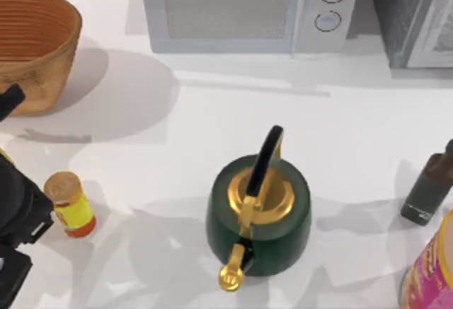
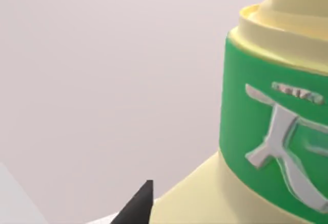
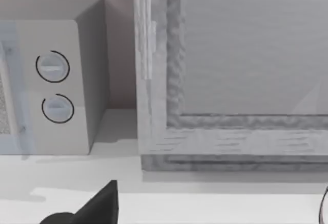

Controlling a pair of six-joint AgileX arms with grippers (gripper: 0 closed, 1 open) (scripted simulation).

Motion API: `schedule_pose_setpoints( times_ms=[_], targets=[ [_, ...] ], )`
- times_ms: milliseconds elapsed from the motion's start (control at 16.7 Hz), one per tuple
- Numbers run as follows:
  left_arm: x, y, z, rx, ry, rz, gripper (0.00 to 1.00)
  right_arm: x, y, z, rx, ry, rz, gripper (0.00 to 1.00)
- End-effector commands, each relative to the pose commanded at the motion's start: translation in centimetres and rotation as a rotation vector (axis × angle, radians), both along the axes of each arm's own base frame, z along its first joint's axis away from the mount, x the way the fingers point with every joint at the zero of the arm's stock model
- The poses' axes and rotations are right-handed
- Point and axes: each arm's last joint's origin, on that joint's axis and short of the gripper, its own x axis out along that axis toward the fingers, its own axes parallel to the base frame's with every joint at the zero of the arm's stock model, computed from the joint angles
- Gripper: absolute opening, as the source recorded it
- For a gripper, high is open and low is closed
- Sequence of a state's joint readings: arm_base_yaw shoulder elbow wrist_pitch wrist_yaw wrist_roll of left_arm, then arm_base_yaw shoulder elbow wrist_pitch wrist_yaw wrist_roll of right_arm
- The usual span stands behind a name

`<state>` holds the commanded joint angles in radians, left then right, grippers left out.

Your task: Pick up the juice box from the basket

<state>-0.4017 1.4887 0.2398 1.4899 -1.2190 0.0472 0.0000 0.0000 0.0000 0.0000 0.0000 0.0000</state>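
Juice box (image 2: 266, 147): pale yellow with a green label, right up against the left wrist camera. The left gripper (image 2: 138, 206) shows as one dark tip just beside it. You can't tell whether that claw is spread or pinching the carton. Behind it is plain pale wall, no wicker.

The top view gives you what that one doesn't. The left arm (image 1: 18, 210) is at the table's 8 o'clock edge. The basket (image 1: 39, 47) is at 10 o'clock, and the part of its inside you can see has nothing in it.

The right gripper (image 3: 97, 206) is a dark tip low in the right wrist view. You can't tell its state either. It faces the microwave (image 3: 56, 80) and a grey cabinet (image 3: 230, 55).

Count from the top view:
- 1 basket
- 1 green kettle (image 1: 283, 231) with gold lid, just below centre
- 1 yellow bottle (image 1: 71, 206) with gold cap, 8 o'clock
- 1 dark bottle (image 1: 430, 189), 4 o'clock
- 1 pink container (image 1: 435, 273), 5 o'clock
- 1 microwave at 12 o'clock with 2 dials
- 1 cabinet at 1 o'clock
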Motion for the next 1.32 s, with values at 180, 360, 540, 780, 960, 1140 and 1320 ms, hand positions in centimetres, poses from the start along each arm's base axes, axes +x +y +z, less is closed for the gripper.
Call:
schedule_pose_setpoints(
  times_ms=[180,360,540,780,960,1140,1320],
  targets=[
    [0.2,-0.3,-2.1,0.055,0.103,-0.026,0.0,0.0,0.0,0.0,0.0,0.0,0.0,1.0],
    [0.1,-0.7,-3.0,0.092,0.169,-0.043,0.0,0.0,0.0,0.0,0.0,0.0,0.0,1.0],
    [0.1,-0.7,-3.0,0.092,0.169,-0.043,0.0,0.0,0.0,0.0,0.0,0.0,0.0,1.0],
    [0.1,-0.7,-3.0,0.092,0.169,-0.043,0.3,0.0,0.0,0.0,0.0,0.0,0.0,1.0],
    [0.1,-0.7,-3.0,0.092,0.169,-0.043,0.53,0.0,0.0,0.0,0.0,0.0,0.0,1.0],
    [0.1,-0.7,-3.0,0.092,0.169,-0.043,0.75,0.0,0.0,0.0,0.0,0.0,0.0,1.0],
    [0.1,-0.7,-3.0,0.092,0.169,-0.043,0.98,0.0,0.0,0.0,0.0,0.0,0.0,1.0]
  ],
)
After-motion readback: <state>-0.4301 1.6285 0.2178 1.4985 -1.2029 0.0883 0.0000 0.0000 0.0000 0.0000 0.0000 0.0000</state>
